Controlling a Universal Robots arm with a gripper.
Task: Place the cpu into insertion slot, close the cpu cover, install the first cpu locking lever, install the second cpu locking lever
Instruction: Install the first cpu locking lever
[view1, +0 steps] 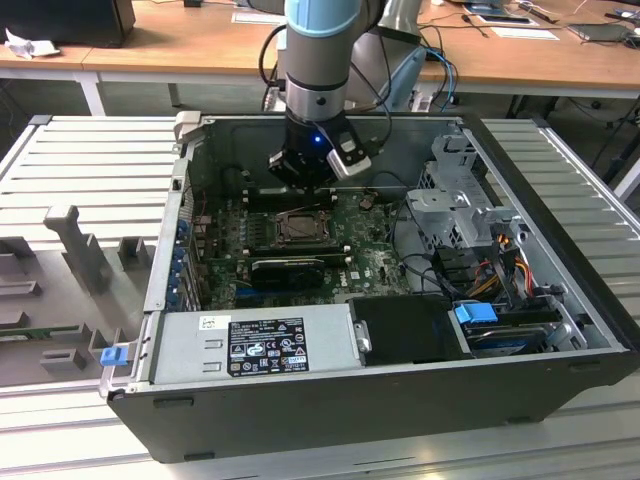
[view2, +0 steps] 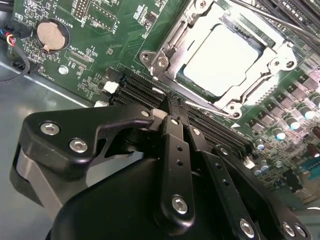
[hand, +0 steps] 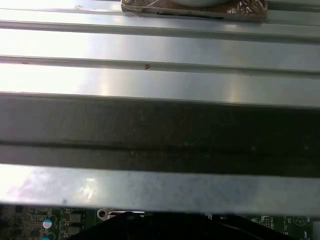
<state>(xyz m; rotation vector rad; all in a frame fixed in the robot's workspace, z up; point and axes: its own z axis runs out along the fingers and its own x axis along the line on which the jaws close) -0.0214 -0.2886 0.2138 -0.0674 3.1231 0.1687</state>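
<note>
Judging by the cpu (view2: 231, 56) seated in the insertion slot (view2: 192, 35) with the cpu cover (view2: 170, 42) down around it, the gripper (view2: 172, 112), fingers pressed together beside the slot, should press the lever squarely.

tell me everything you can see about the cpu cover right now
The cpu cover is a thin square frame of dull silvery metal with a cut-out middle. It lies flat and closed over the insertion slot, framing the pale cpu, which shows through the opening. Screw heads sit at its corners, and a thin lever rod runs along one edge. The gripper sits just beside it over the black slots.
</note>
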